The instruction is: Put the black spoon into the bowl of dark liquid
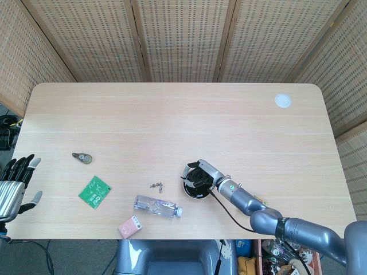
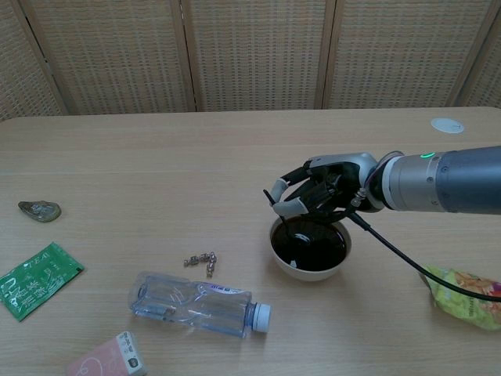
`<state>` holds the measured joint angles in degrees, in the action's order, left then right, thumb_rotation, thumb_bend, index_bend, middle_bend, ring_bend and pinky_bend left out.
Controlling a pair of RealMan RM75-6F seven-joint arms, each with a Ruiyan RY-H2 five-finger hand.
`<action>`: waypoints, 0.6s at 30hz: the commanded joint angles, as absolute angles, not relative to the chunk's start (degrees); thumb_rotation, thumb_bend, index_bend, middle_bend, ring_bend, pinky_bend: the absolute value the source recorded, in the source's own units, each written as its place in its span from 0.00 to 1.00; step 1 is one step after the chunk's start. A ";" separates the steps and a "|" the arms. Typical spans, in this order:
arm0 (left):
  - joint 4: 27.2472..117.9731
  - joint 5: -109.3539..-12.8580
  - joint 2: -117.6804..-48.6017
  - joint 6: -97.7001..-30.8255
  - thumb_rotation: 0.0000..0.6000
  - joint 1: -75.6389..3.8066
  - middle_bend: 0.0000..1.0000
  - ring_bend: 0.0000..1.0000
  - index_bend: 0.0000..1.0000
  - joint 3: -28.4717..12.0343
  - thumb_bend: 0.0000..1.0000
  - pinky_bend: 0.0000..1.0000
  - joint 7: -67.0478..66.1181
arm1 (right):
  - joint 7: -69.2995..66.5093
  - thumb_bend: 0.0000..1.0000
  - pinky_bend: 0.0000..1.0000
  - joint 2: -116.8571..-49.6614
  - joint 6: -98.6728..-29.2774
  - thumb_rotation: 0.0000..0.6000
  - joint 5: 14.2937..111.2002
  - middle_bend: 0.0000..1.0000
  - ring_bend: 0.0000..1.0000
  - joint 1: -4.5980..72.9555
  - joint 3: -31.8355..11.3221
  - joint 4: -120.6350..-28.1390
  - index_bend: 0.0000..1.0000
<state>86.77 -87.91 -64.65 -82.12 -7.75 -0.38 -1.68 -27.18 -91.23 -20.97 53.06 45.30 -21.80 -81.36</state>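
Note:
The white bowl of dark liquid (image 2: 313, 269) (image 1: 191, 193) stands near the table's front edge, right of centre. My right hand (image 2: 319, 196) (image 1: 199, 174) hovers low over its far rim and pinches the black spoon (image 2: 277, 210) by the handle. The spoon's lower end reaches down into the dark liquid at the bowl's left side. My left hand (image 1: 14, 184) hangs off the table's left edge with its fingers spread and nothing in it; the chest view does not show it.
A clear plastic bottle (image 2: 197, 301) lies on its side left of the bowl, a few small metal pieces (image 2: 200, 259) behind it. A green sachet (image 2: 33, 279), a pink box (image 2: 106, 359) and a dark shell-like object (image 2: 39, 210) sit further left. A yellow snack packet (image 2: 468, 296) lies right.

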 commanded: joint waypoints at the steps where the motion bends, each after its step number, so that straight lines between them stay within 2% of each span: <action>1: 86.74 -87.90 -64.65 -82.15 1.00 -7.73 0.00 0.00 0.00 -0.37 0.37 0.00 -1.65 | -26.81 0.68 1.00 -91.33 -21.27 1.00 53.05 0.88 0.88 45.53 -21.32 -81.07 0.74; 18: 86.66 -88.12 -65.04 -81.89 1.00 -7.94 0.00 0.00 0.00 -0.31 0.37 0.00 -1.64 | -26.28 0.68 1.00 -88.57 -21.19 1.00 53.24 0.88 0.88 45.27 -18.51 -82.29 0.74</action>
